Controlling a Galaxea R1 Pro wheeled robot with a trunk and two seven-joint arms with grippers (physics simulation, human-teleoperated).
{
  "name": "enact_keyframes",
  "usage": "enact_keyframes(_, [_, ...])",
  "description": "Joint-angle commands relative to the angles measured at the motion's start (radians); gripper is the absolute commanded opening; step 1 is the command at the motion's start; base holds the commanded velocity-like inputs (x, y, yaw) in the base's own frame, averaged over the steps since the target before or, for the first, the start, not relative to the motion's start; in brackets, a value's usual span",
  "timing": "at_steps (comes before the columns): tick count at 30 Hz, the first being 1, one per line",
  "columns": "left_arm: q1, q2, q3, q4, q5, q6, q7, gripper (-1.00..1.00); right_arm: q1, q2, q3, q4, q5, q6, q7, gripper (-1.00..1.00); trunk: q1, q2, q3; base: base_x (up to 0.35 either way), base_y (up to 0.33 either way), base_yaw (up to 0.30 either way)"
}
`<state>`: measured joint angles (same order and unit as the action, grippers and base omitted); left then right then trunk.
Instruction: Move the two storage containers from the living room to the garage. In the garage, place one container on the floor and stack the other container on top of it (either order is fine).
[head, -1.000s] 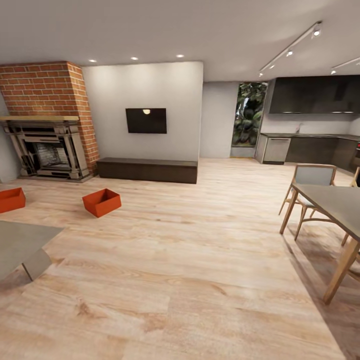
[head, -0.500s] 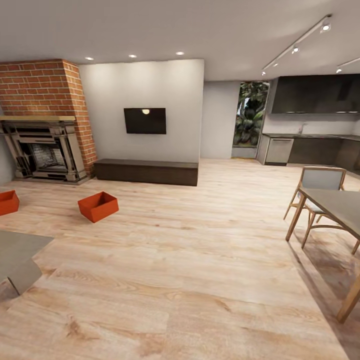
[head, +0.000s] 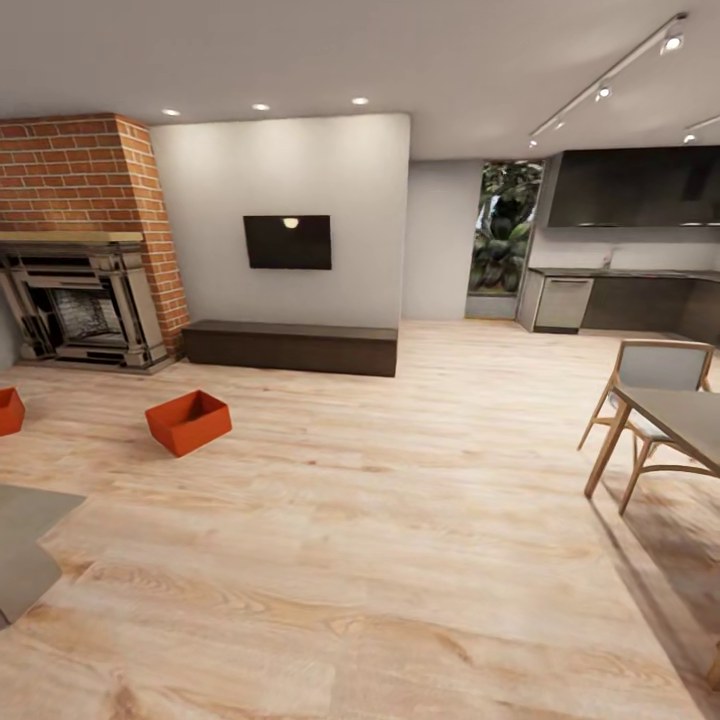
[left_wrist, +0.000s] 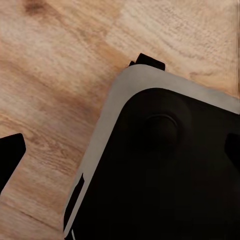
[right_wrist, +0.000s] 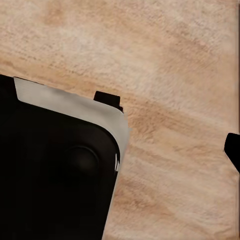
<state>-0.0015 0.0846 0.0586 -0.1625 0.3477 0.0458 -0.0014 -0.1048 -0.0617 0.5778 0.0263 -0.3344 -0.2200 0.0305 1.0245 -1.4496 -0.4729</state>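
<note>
The head view looks over the living room (head: 400, 480) with its light wood plank floor. One bin (head: 188, 422) stands on the planks in front of the dark bench (head: 290, 347), well apart from it, with its open top up and turned at an angle. The second bin (head: 8, 411) is on the floor further to the left, cut by the edge of the picture, in front of the brick fireplace (head: 85, 240). A black TV (head: 288, 242) hangs on the white wall above the bench. At the right stand a table (head: 680, 425) and a chair (head: 655, 375), and behind them a dark kitchen (head: 630, 250). A grey slab (head: 25, 530) shows at the lower left, probably a low table. In both wrist views a black base with a grey rim (left_wrist: 170, 165) (right_wrist: 55, 165) is over the planks. Only small dark tips (left_wrist: 11, 152) (right_wrist: 232, 147) show at the picture edges, so it cannot be told whether either pincer is apart or together.
</note>
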Motion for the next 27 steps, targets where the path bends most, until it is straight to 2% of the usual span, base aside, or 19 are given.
enact_keyframes(1, [0.000, 0.000, 0.006, -0.002, 0.001, 0.005, 0.000, 1.00, -0.001, 0.000, 0.009, 0.003, -0.010, -0.006, 0.003, 1.00, 0.001, 0.000, -0.001, 0.324, 0.000, 0.000])
enact_keyframes(11, [0.000, 0.000, 0.006, -0.002, 0.001, 0.005, 0.000, 1.00, -0.001, -0.001, 0.008, 0.004, -0.011, -0.006, 0.012, 1.00, 0.001, 0.000, -0.001, 0.324, 0.000, 0.010])
enact_keyframes(24, [0.000, 0.000, 0.006, -0.002, 0.001, 0.006, 0.000, 1.00, -0.001, -0.002, 0.004, 0.006, -0.014, -0.015, 0.003, 1.00, 0.001, 0.000, -0.001, 0.324, 0.000, 0.264])
enact_keyframes(27, [0.000, 0.000, 0.006, -0.002, 0.001, 0.007, 0.000, 1.00, -0.001, -0.002, 0.004, 0.006, -0.041, -0.015, 0.003, 1.00, 0.001, 0.000, -0.001, 0.324, -0.021, 0.280])
